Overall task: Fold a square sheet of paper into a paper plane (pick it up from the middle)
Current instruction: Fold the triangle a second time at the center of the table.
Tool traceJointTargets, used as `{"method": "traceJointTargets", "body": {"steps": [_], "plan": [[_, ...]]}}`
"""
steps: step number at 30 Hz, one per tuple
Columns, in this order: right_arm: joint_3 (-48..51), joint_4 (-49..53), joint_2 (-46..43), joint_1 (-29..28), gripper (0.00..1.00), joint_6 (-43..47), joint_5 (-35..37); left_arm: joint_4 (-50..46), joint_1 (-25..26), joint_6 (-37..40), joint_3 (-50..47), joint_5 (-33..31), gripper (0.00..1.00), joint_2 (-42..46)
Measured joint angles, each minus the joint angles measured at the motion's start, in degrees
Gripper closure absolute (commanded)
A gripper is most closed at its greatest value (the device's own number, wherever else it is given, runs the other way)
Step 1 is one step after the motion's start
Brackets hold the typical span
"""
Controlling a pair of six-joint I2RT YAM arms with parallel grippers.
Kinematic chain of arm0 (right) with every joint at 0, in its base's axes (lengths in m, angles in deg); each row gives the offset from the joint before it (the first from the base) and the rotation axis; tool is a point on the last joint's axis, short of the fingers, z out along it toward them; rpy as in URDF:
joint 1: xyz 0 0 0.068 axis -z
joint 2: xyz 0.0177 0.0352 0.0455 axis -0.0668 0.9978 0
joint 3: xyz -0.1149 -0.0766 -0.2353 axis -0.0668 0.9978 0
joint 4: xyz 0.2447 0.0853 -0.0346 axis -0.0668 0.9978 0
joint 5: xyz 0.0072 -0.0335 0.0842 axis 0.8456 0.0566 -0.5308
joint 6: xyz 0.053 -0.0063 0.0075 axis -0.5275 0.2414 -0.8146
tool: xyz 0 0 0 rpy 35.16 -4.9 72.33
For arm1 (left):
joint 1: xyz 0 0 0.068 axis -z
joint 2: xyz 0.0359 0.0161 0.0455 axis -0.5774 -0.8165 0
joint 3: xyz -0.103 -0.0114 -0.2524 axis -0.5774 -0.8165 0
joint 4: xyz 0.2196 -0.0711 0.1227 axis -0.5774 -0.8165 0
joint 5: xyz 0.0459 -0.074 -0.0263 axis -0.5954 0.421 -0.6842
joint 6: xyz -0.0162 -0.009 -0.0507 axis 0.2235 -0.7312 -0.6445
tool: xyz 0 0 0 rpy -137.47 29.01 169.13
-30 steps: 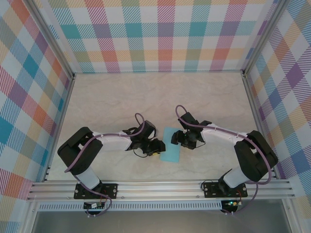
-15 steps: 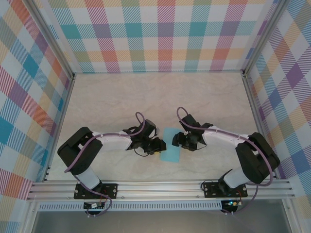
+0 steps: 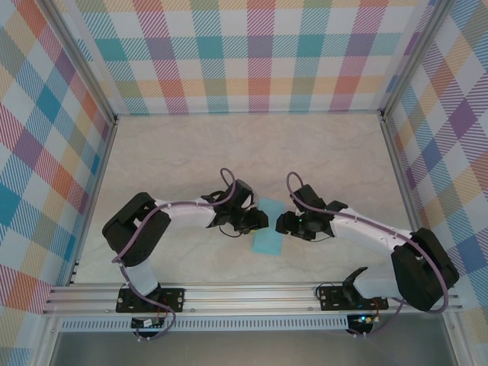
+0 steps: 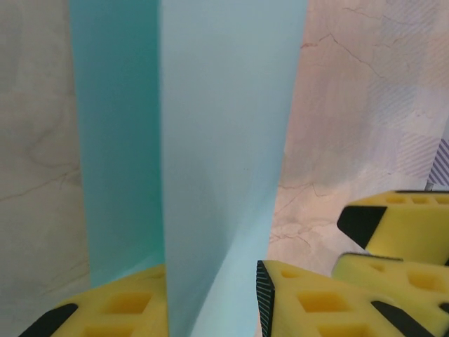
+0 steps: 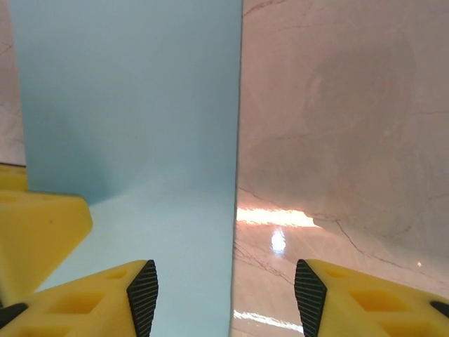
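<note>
The square sheet of paper point(image 3: 268, 239) is light blue and lies on the marble table between my two grippers. In the left wrist view the paper point(image 4: 224, 140) rises as a bulged fold, with a darker strip beside it. That fold fills the gap of my left gripper point(image 4: 210, 275) and touches both yellow fingers. My left gripper point(image 3: 257, 222) sits at the sheet's left edge, shut on the fold. My right gripper point(image 3: 284, 223) is at the sheet's right edge. It stands open point(image 5: 226, 275) astride the straight right edge of the paper point(image 5: 133, 105), one finger over paper and one over bare table.
The marble table point(image 3: 191, 152) stretches away behind the grippers. Checked walls close it in on the left, back and right. An aluminium rail point(image 3: 252, 293) with both arm bases runs along the near edge. The two grippers stand close together, a paper's width apart.
My left arm has reached further in. My left gripper slid right and slightly away onto the sheet's left side. The right jaws have narrowed a little. The paper has hardly shifted.
</note>
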Motion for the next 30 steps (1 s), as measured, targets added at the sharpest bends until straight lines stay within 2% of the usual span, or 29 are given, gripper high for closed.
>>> {"method": "traceJointTargets", "body": {"steps": [3, 8, 14, 21, 30], "plan": [[2.3, -0.2, -3.8, 0.0, 0.45, 0.6, -0.3, -0.5, -0.4, 0.5, 0.4, -0.4, 0.68, 0.0], [5.6, -2.0, -10.6, -1.9, 0.38, 3.1, -1.2, -1.3, -0.9, 0.7, 1.8, -0.6, 0.68, -0.7], [6.4, -2.3, -14.3, -11.4, 0.37, 7.5, 3.3, -1.5, -1.1, 0.6, 2.8, -0.6, 0.69, -2.1], [1.3, -2.0, -7.0, -25.4, 0.37, 13.3, 15.0, -1.8, -1.1, 0.6, 3.0, -0.6, 0.69, -2.1], [-5.6, -2.6, 3.3, -33.6, 0.36, 17.1, 23.9, -2.9, -1.3, 0.6, 3.2, -0.6, 0.68, -2.1]]}}
